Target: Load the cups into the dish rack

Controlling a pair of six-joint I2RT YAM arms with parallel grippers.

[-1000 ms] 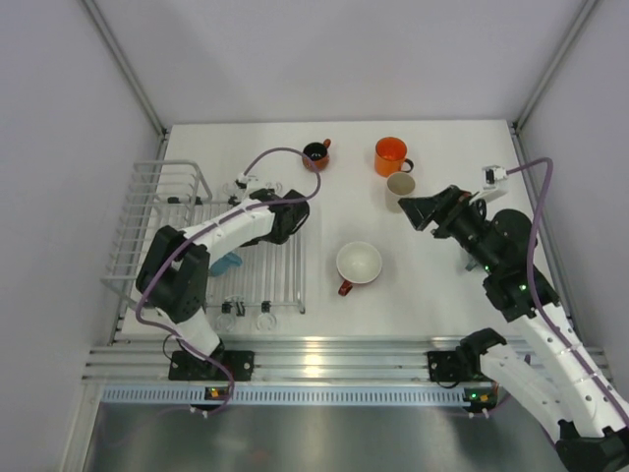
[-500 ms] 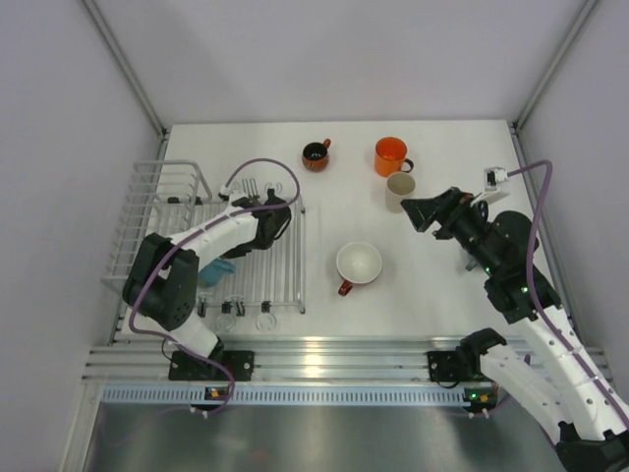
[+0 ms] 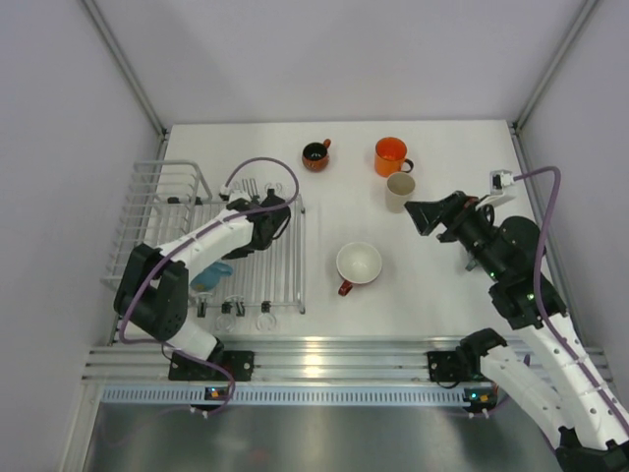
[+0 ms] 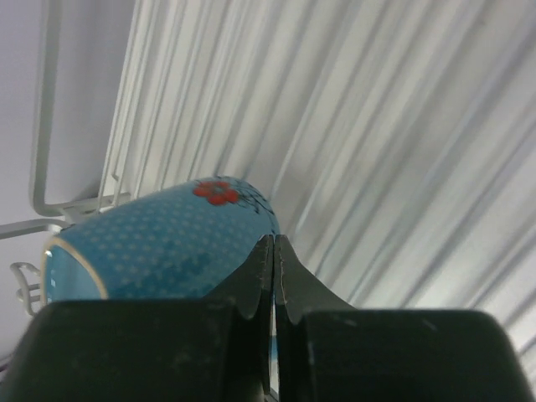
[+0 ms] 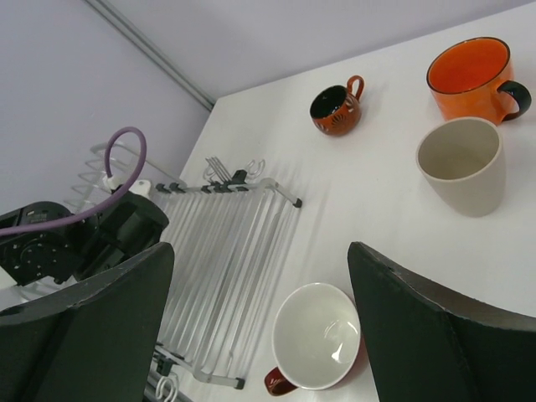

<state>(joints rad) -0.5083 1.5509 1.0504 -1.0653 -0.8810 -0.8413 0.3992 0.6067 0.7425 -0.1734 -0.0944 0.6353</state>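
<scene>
Beige cup (image 3: 399, 187) next: right gripper (image 3: 415, 216), wide open, should straddle its rim clear of the orange cup (image 3: 391, 155); left gripper (image 4: 274, 251) closed, holding the blue cup.

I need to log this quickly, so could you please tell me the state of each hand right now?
Left hand: closed, holding the blue cup.
Right hand: open, holding nothing.

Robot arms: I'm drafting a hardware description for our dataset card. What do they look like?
The left arm and right arm have white tubular links with black joints. The left gripper and right gripper are black with wedge-shaped fingers. A purple cable loops to each wrist.
</scene>
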